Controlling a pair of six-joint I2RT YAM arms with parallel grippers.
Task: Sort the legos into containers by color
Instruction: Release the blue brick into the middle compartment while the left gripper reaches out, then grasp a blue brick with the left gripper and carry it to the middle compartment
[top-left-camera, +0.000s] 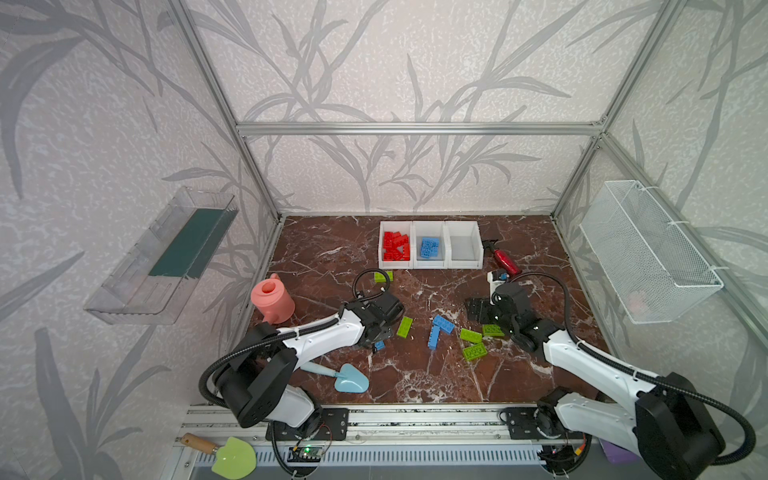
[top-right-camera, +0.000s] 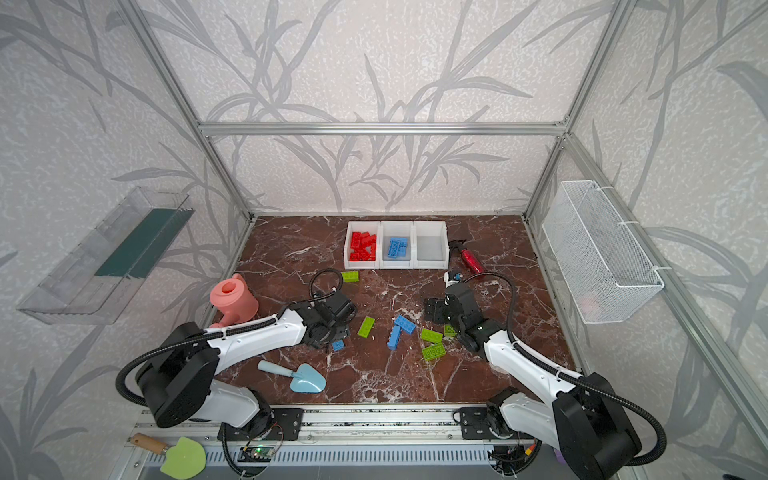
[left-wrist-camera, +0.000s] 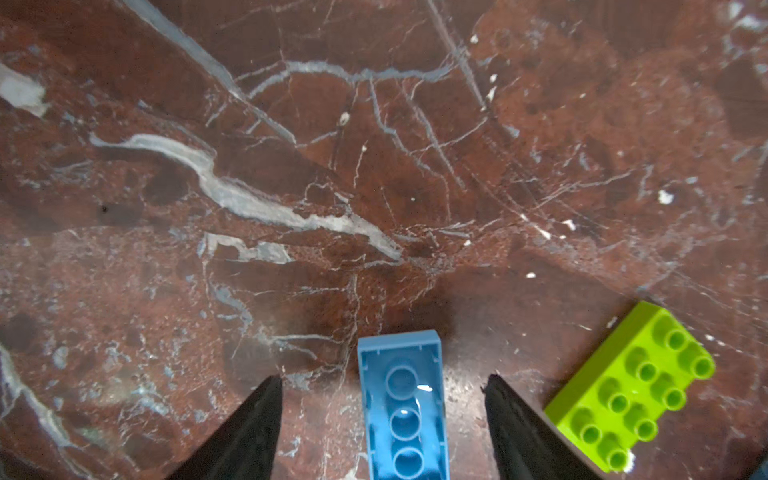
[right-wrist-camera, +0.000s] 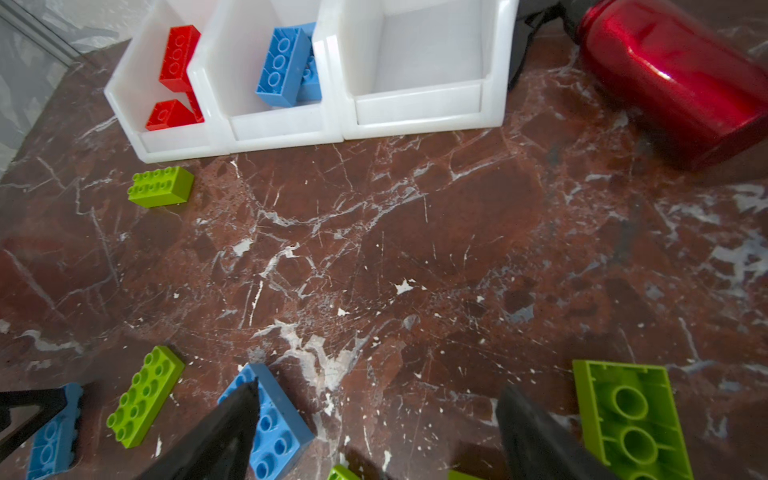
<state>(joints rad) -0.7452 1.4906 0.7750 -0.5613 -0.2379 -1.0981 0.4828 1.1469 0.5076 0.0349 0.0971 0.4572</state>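
White plastic, the three joined containers (top-right-camera: 397, 264) stand in a row at the far edge of the marble table (top-left-camera: 415, 382), close under the back wall. The left bin (top-left-camera: 381, 249) holds a heap of red legos (top-left-camera: 396, 246), the middle bin (top-left-camera: 429, 263) holds a few blue legos (top-left-camera: 429, 247), and the right bin (top-left-camera: 464, 251) is empty. A red bottle (top-left-camera: 505, 259) lies just right of the row. A lone green brick (top-left-camera: 383, 276) sits just on the near side of the left bin. The loose legos (top-left-camera: 443, 323), green and blue, are scattered mid-table between the two arms. Bare marble separates them from the bins, and more lies open along the near edge, right of the blue trowel (top-left-camera: 347, 378). A pink watering can (top-left-camera: 272, 299) crowds the left edge. The left gripper (left-wrist-camera: 382, 382) is low over the table, its fingers (left-wrist-camera: 249, 428) spread and released. An upturned blue brick (left-wrist-camera: 403, 407) lies between them with a gap on each side, while both top views hide most of that brick under the gripper. The right gripper (right-wrist-camera: 379, 387) hangs over bare marble, fingers (right-wrist-camera: 224, 436) wide apart and grasping nothing. The right wrist view shows an overturned green brick (right-wrist-camera: 631, 419) just beside one finger.
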